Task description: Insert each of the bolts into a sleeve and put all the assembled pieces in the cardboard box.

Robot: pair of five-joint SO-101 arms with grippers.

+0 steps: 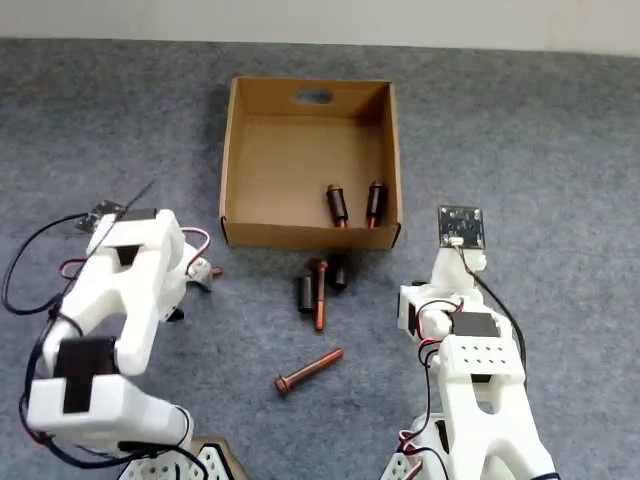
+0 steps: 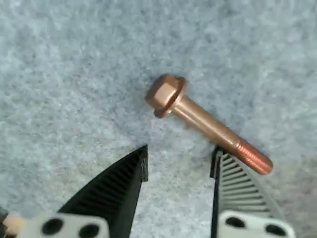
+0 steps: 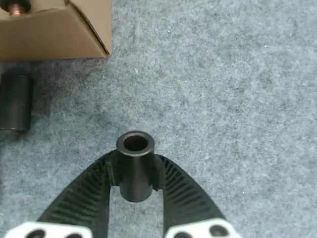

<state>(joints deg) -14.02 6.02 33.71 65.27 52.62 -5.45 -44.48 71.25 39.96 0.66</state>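
Carpet (image 1: 560, 130) in grey is covering the whole table, and the cardboard box (image 1: 290, 165) is sitting open at the far middle of it. The left arm (image 1: 125, 290) is bending over the carpet well to one side of the box, while the right arm (image 1: 480, 370) is standing on the other side, near the box's front corner. Inside the box, one assembled piece (image 1: 337, 205) and a second assembled piece (image 1: 376, 203) are lying side by side against the front wall, each a bolt sitting in a black sleeve. The left gripper (image 2: 179, 163) is hanging low over the carpet with its jaws spread wide. A copper bolt (image 2: 208, 124) is lying just past the fingertips, its threaded end overlapping the tip of one finger and its hex head pointing away. The right gripper (image 3: 136, 159) is pinching a held sleeve (image 3: 134, 148) between its jaws, with the open bore facing up toward the wrist camera. Just in front of the box, a middle bolt (image 1: 321, 293) is lying on the carpet between two loose sleeves: a longer sleeve (image 1: 305, 294) right beside it and a box-side sleeve (image 1: 339, 272) nearer the box wall. A slanted bolt (image 1: 308, 370) is lying alone farther forward, between the two arms.
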